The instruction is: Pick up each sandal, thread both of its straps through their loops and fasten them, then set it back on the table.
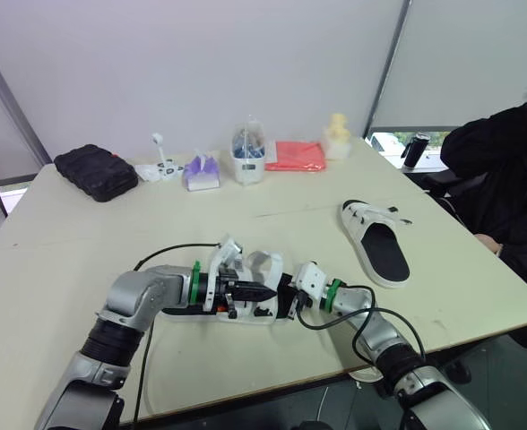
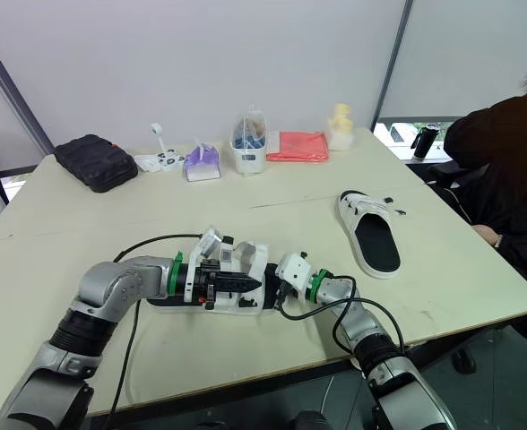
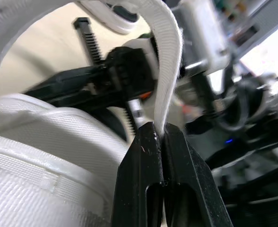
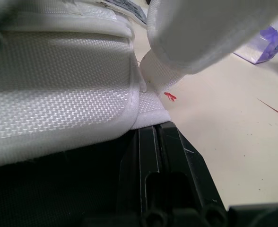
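Observation:
One white sandal with a black footbed [image 1: 377, 240] lies flat on the table at the right, apart from both grippers. The other sandal [image 1: 256, 267] is at the front middle, between my two grippers. My left gripper [image 1: 268, 292] reaches across it from the left. In the left wrist view its fingers [image 3: 143, 156] are shut on a white strap [image 3: 169, 61] that arcs up and over. My right gripper [image 1: 292, 301] meets the sandal's right end. In the right wrist view its fingers [image 4: 148, 151] are shut at the edge of the white webbing [image 4: 58, 85].
Along the table's far side stand a black pouch [image 1: 95, 170], a small white stand [image 1: 162, 161], a purple packet [image 1: 201, 172], a clear container [image 1: 247, 154], a red cloth [image 1: 296, 156] and a yellow figure [image 1: 337, 136]. A person in black [image 1: 505, 170] sits at the right edge.

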You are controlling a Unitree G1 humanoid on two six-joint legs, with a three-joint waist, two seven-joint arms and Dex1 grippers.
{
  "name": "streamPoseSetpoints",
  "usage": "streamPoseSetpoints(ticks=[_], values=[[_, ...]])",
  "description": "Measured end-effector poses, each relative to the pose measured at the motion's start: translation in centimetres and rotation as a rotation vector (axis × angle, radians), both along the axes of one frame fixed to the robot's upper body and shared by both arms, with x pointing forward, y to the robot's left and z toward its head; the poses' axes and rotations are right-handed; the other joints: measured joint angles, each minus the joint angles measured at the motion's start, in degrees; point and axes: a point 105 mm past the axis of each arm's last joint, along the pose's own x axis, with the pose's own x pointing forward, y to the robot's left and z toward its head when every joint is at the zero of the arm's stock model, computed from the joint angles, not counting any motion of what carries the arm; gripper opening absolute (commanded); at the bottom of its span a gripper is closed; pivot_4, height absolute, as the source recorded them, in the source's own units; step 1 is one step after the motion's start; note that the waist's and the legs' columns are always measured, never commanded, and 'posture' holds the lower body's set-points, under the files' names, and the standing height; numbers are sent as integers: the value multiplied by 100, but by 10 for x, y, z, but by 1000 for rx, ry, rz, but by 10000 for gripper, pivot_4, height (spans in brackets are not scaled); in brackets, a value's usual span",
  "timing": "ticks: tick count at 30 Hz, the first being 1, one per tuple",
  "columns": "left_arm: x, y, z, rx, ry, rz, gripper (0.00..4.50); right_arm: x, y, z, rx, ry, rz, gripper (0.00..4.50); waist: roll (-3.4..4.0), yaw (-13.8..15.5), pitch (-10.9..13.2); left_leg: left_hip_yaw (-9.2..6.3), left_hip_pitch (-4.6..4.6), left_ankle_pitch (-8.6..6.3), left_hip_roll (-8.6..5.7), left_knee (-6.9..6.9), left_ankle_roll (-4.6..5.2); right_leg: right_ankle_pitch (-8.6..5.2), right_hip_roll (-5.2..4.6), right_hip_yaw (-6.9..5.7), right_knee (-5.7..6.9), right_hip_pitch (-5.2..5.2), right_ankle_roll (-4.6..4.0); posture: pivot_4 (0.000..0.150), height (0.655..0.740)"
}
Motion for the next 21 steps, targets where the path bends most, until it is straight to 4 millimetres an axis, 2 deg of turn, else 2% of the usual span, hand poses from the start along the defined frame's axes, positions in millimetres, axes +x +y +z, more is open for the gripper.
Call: streamPoseSetpoints(ticks=[6,15,21], values=[[1,-1,-3,-11,-76,22,640,0,0,0,0,0,-1,0,1,1,0,0,-1,0,0,0,0,0,0,0,-1,1,0,1500,7400],[-15,0,-3,-127,-18,86,640,0,0,0,0,0,0,0,1,-2,0,0,-2,0,1,0,0,0,0,0,-1,1,0,1500,7400],[-28,1,-7,-126,-63,122,640,-1,0,-1,-2,4,6,0,3,-5,-3,0,2,-4,3,-1,-5,0,0,0,-2,2,0,1500,7400]])
